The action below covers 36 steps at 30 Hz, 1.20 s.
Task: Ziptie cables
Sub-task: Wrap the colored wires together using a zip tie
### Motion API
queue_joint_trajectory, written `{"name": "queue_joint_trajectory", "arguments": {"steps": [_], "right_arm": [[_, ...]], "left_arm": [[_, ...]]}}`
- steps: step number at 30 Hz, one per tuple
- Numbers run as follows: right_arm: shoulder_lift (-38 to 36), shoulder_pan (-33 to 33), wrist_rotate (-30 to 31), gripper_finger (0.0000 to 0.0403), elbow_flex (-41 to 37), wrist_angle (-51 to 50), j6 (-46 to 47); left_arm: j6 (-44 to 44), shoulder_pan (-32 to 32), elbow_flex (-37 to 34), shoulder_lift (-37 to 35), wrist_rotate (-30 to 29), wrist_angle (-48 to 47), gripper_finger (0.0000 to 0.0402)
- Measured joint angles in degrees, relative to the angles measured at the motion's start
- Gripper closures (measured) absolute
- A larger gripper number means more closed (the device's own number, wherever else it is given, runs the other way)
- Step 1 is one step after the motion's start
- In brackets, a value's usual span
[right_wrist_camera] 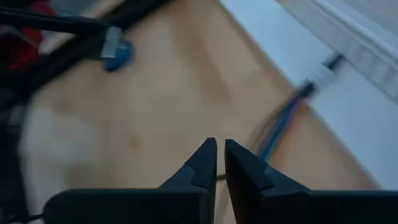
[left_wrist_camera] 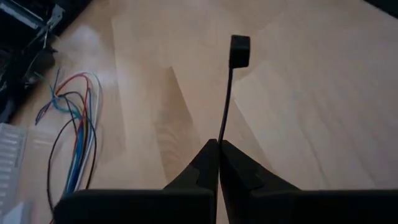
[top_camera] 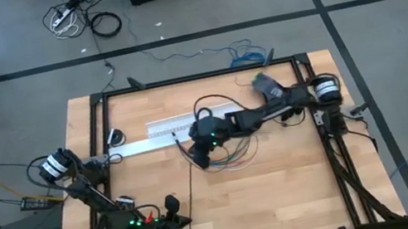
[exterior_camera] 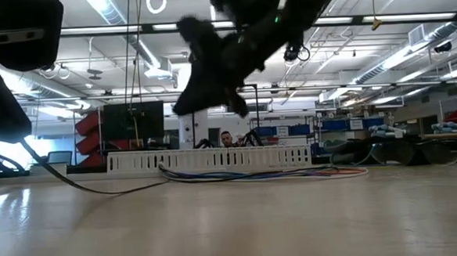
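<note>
The ziptie (top_camera: 190,197) is a thin black strip near the table's near edge, and its square head (left_wrist_camera: 239,51) is at the free end. My left gripper (left_wrist_camera: 219,144) (top_camera: 178,217) is shut on it. The cables (top_camera: 232,156) (left_wrist_camera: 78,130) (right_wrist_camera: 283,121) lie in a loose coloured bunch on the wood in front of the white slotted channel (top_camera: 176,124) (exterior_camera: 214,158). My right gripper (top_camera: 198,155) (exterior_camera: 237,104) (right_wrist_camera: 218,152) hangs above the bunch's left end. Its fingertips stand almost together, with nothing seen between them. My left gripper pinches the ziptie's strip (left_wrist_camera: 222,132) between its two fingertips, far from the head. The strip runs straight on ahead of the fingers, and the head stands free at its end.
A black metal frame (top_camera: 99,141) borders the wooden table. A flat silver bar (top_camera: 138,147) lies beside the channel, with a small round black thing (top_camera: 115,135) at its left end. A blue object (right_wrist_camera: 118,53) sits near the frame. Bare wood spreads between the cables and the near edge.
</note>
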Motion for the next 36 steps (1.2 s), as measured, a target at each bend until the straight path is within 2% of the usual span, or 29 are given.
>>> {"name": "queue_joint_trajectory", "arguments": {"steps": [6, 14, 18, 22, 25, 28, 30, 34, 36], "right_arm": [[6.11, -2.86, -1.39, 0.0315, 0.1, 6.98, 2.36], [11.07, -2.94, -0.06, 0.0224, 3.52, 7.09, -0.64], [12.32, -1.83, 5.64, 0.0204, 4.73, 6.8, -3.9], [14.71, -1.28, 6.43, 0.02, 6.47, 4.45, -5.15], [16.79, -0.86, 7.37, 0.0205, 8.26, 3.93, -5.56], [17.68, -0.18, 11.01, 0.0225, 9.69, 1.05, -5.76], [17.75, 0.19, 13.03, 0.0259, 9.75, 0.4, -7.21], [16.8, 0.43, 13.35, 0.0375, 9.56, -0.9, -9.64], [16.14, 0.51, 13.31, 0.0389, 9.48, -2.05, -9.99]], "left_arm": [[0.66, 0.35, 0.01, 0.0, 0.26, 0.35, 0.0401], [2.44, 1.25, 0.01, 0.0, 0.24, 0.41, 0.0401], [3.06, 1.87, 0.03, 0.0, 0.45, 0.74, 0.0401], [3.08, 1.9, 0.02, 0.02, 0.95, 0.4, 0.0401], [3.17, 1.9, -0.01, 0.02, 1.18, 0.21, 0.0401], [3.19, 1.9, 0.01, 0.02, 1.29, 0.08, 0.0401], [3.21, 1.89, 0.03, 0.02, 1.3, 0.11, 0.0401], [3.75, 1.9, 0.03, 0.02, 1.29, 0.24, 0.0401], [3.93, 1.88, 0.01, 0.02, 1.29, 0.43, 0.0401]]}}
